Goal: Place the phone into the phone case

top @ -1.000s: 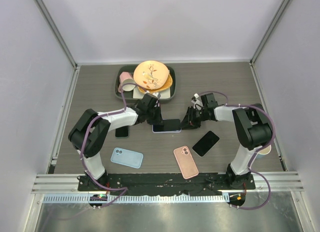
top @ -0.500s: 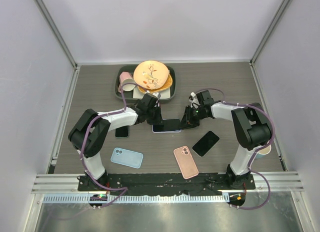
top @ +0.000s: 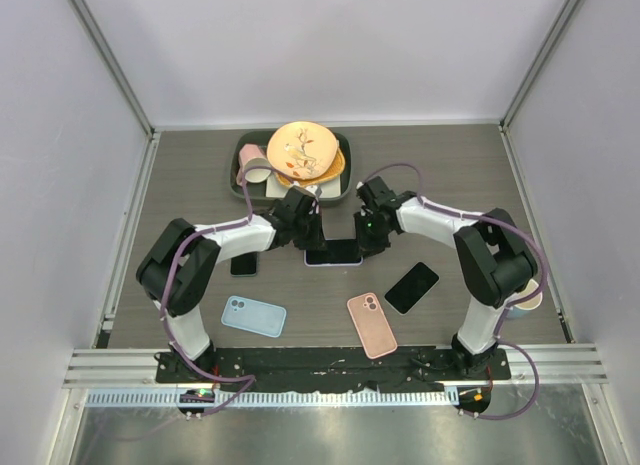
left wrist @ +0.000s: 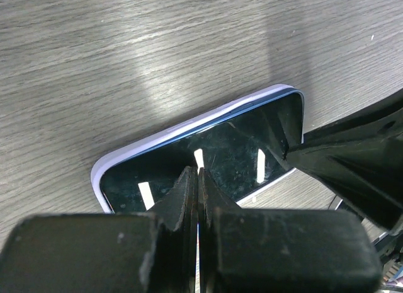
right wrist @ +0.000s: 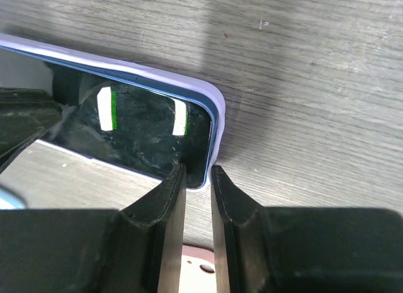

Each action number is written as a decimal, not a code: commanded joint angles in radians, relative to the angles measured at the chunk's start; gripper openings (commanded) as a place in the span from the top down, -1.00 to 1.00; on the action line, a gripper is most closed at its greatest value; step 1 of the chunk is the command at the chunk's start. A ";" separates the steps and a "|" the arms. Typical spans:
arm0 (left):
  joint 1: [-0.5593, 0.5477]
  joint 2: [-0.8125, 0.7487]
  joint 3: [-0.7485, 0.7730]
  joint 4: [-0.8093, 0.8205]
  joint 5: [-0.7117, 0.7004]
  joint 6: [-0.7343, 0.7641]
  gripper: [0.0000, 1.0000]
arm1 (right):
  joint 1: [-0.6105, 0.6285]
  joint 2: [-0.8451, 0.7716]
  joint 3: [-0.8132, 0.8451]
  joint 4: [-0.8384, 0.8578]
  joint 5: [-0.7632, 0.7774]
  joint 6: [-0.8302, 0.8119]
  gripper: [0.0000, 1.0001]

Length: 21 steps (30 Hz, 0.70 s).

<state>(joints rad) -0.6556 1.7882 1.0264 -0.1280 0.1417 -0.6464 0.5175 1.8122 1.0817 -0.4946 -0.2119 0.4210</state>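
Grey wood-grain table, with the grain running left to right. Closed in on three sides by plain white walls: back panel, left panel, right panel. Framed at the two far corners by slanting aluminium posts. Edged along the near side by a ribbed aluminium rail, with a white toothed strip just below it and a brushed metal sheet lower still. Lit evenly from above, with soft shadows and a pale sheen across the wood in the wrist views.
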 commanded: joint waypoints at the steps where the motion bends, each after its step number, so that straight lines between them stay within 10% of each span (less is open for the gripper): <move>1: -0.004 0.034 -0.028 -0.131 -0.048 0.034 1.00 | 0.125 0.185 -0.039 -0.067 0.451 -0.054 0.50; 12: -0.004 0.034 -0.023 -0.140 -0.051 0.042 1.00 | 0.165 0.013 -0.031 -0.018 0.470 -0.074 0.42; 21: -0.004 0.030 -0.026 -0.144 -0.059 0.045 1.00 | 0.069 -0.276 -0.101 0.154 0.119 -0.053 0.10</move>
<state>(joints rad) -0.6590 1.7847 1.0267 -0.1413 0.1406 -0.6441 0.6586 1.6684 1.0264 -0.4549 0.1005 0.3656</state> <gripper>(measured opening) 0.011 0.415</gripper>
